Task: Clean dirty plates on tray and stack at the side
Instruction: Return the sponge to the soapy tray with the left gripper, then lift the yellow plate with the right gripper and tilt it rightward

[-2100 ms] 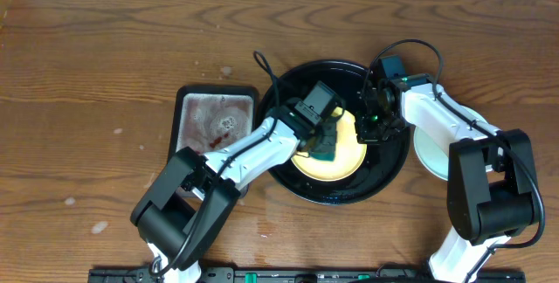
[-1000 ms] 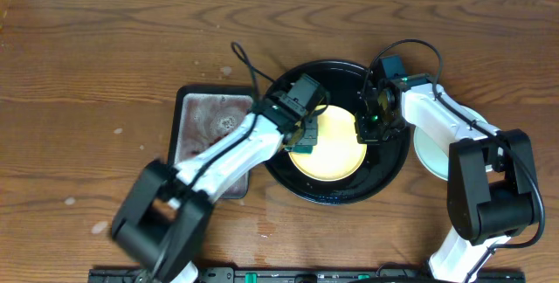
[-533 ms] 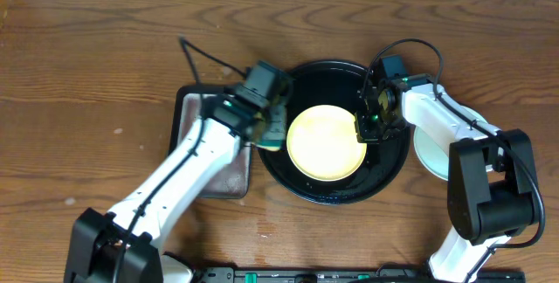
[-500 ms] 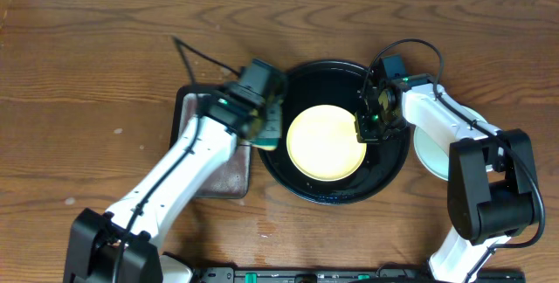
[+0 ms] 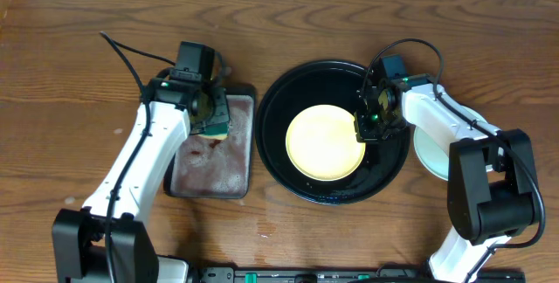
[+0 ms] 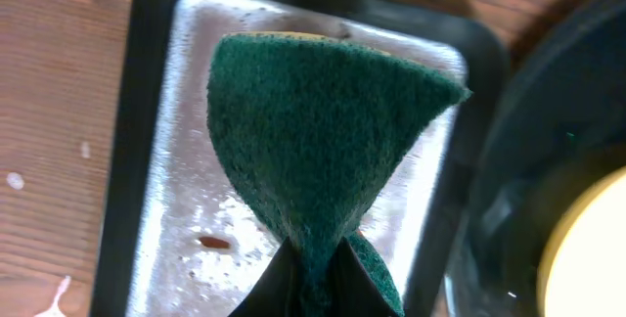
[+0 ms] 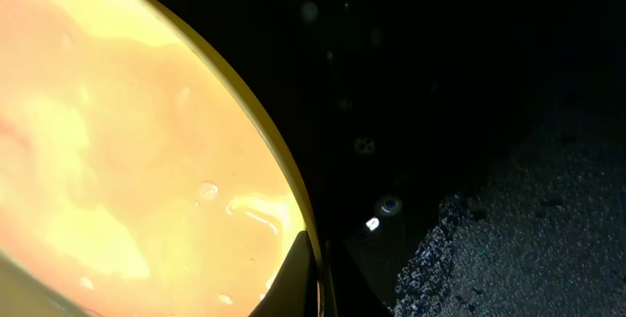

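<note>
Item: round glossy black tray (image 5: 278, 113) with a raised rim, on a brown wood-grain surface (image 5: 87, 56); all places below are given from this tray. Inside it, roughly central: one pale yellow plate (image 5: 325, 141), lying flat with a wet sheen, the black floor around it beaded with droplets in the right wrist view (image 7: 440, 82). At that plate's right edge, within the tray: right pincer (image 5: 365, 130), fingers pressed together and pinching the plate rim, which runs in between the two dark fingertips (image 7: 305, 263) where the yellow surface (image 7: 117, 141) ends. Just outside the tray's right rim, partly under the right arm: pale mint-blue plate (image 5: 428, 156) on the surface; how many lie stacked there cannot be told. Just left of the tray, nearly touching its rim: rectangular grey tray (image 5: 212, 156) with a dark border, its floor wet and carrying a small reddish smear (image 6: 213, 243). Above that grey tray's end farthest from the robot: left pincer (image 5: 212, 113), closed tight on a sponge (image 5: 216, 124), dark green scouring face with a yellow layer behind. In the left wrist view the sponge (image 6: 313, 151) fans out from the pinched point over the grey floor (image 6: 186, 160), with the black tray (image 6: 548, 112) and a sliver of yellow plate (image 6: 592, 249) at the right. Left of the grey tray: a few pale flecks on the wood (image 5: 118, 130).
</note>
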`<state>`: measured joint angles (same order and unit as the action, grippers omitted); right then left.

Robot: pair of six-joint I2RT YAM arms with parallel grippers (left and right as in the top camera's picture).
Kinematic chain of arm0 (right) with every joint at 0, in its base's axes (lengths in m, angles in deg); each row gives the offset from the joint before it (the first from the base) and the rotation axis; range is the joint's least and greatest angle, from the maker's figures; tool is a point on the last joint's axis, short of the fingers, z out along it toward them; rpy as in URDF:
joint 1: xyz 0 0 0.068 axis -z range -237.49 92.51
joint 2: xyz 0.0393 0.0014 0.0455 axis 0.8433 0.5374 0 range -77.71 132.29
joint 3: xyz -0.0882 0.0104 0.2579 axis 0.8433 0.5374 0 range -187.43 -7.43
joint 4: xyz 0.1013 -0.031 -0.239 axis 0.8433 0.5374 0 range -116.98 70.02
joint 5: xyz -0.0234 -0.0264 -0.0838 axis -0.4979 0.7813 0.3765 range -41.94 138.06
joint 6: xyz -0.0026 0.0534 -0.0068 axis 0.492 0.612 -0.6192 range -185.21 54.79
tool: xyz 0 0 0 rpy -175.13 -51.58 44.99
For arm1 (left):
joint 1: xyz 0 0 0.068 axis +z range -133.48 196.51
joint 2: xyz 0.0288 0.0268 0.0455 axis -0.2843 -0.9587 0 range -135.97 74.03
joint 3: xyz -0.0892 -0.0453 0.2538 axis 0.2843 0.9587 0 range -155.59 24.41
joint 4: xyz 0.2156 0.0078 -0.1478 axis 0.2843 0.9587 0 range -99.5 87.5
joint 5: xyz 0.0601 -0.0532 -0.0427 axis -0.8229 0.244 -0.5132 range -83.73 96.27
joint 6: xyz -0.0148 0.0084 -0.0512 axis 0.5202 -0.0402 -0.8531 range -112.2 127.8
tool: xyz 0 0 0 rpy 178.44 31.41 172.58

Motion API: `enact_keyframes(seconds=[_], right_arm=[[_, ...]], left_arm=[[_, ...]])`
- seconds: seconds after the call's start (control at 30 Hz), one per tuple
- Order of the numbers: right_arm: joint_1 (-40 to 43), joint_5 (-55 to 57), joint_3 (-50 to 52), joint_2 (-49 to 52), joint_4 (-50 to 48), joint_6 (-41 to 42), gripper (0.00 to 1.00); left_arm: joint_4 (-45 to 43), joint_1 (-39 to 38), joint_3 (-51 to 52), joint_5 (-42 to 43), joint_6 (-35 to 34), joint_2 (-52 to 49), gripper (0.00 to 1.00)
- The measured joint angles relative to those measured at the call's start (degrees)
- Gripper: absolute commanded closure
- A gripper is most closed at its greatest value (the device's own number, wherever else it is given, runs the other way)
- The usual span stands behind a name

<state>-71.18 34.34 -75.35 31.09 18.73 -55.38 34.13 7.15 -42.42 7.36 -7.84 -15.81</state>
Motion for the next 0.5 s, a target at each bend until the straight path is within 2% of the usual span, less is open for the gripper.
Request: enact_keyframes(seconds=[0.2,0.5], right_arm=[[0.0,0.8,0.5,-6.1,-0.5,0.0,0.99],[-0.2,11.4,0.5,-19.0,-0.6,-1.0,0.99]], left_arm=[[-2.0,2.2,3.8,0.0,0.9,-2.1,0.93],[-4.2,2.4,5.1,0.0,2.3,-3.5,0.93]])
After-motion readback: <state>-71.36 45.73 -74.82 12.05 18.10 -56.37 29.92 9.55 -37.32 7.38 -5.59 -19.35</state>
